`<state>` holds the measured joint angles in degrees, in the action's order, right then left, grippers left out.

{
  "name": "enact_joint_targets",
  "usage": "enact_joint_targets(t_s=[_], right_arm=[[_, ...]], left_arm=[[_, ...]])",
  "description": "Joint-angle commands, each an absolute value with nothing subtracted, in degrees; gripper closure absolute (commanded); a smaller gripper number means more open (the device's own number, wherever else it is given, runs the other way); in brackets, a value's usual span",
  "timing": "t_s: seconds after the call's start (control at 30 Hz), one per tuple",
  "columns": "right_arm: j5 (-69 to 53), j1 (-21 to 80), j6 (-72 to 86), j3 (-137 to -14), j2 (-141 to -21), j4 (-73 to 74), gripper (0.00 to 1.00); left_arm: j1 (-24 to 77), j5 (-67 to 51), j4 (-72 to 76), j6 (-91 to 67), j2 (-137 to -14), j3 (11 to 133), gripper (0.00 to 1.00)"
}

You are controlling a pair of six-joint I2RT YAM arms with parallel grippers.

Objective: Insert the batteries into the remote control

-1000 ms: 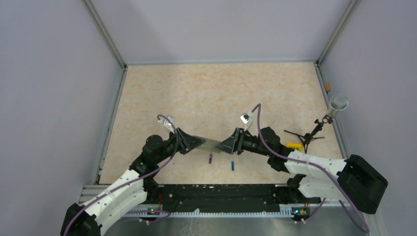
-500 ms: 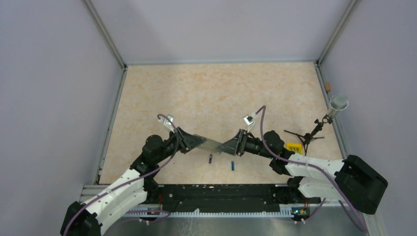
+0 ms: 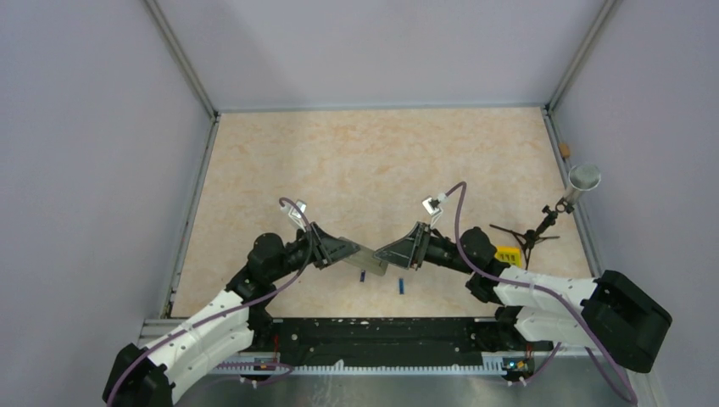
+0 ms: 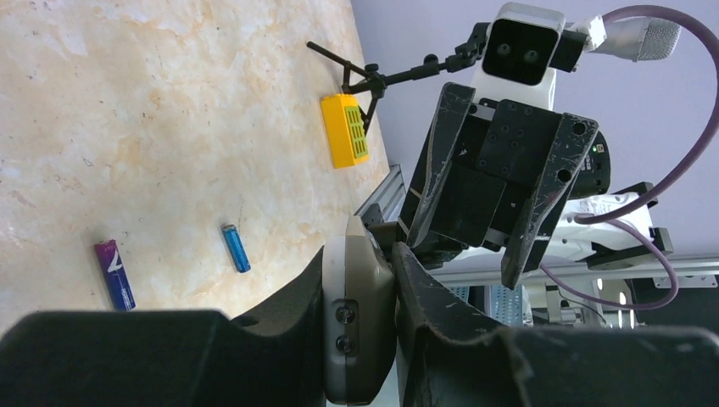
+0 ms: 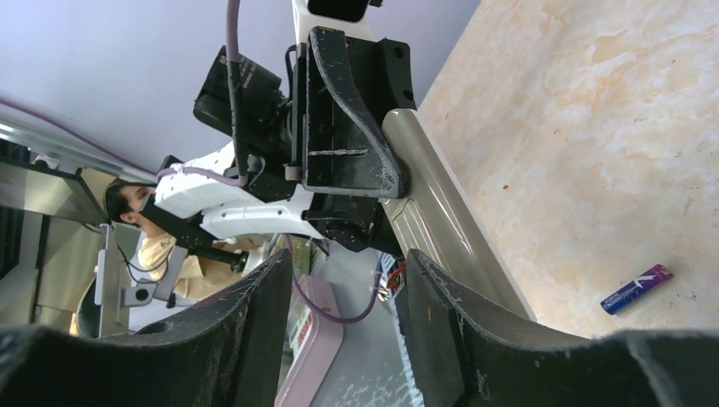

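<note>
The left gripper [image 3: 342, 249] pinches one end of the remote control [image 3: 370, 259] between its scuffed black fingers [image 4: 441, 326]. The slim bar shows a smooth matte grey side with rounded edges and is held clear of the mottled beige table [image 3: 356, 161]. Below it, two small slim cylinders lie apart on the tabletop: a violet battery [image 3: 363, 275] and, further right, a blue battery [image 3: 400, 285]. The right gripper [image 3: 394, 253] has its jaws spread and empty, just beside the bar's free end. Further right sits a boxy yellow block [image 3: 507, 253] with a gridded face.
</note>
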<state>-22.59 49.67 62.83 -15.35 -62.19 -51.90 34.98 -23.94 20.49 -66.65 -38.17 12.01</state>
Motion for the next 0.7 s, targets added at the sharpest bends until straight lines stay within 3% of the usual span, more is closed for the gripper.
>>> enact_joint_targets(t_s=[0.0,0.33,0.67], right_arm=[[-23.1,49.9,62.4,-16.5,-60.8,-54.8,0.49],[-18.6,49.9,55.3,-19.5,-54.0,-34.8,0.49],[-16.1,51.6,52.9,-22.9,-55.5,-27.4,0.49]], left_arm=[[35.0,-24.8,22.8,-66.3,-37.9,14.5,1.0],[35.1,-21.5,17.6,-63.4,-35.1,15.7,1.0],[35.0,-18.6,14.5,-62.1,-33.6,16.2,1.0]])
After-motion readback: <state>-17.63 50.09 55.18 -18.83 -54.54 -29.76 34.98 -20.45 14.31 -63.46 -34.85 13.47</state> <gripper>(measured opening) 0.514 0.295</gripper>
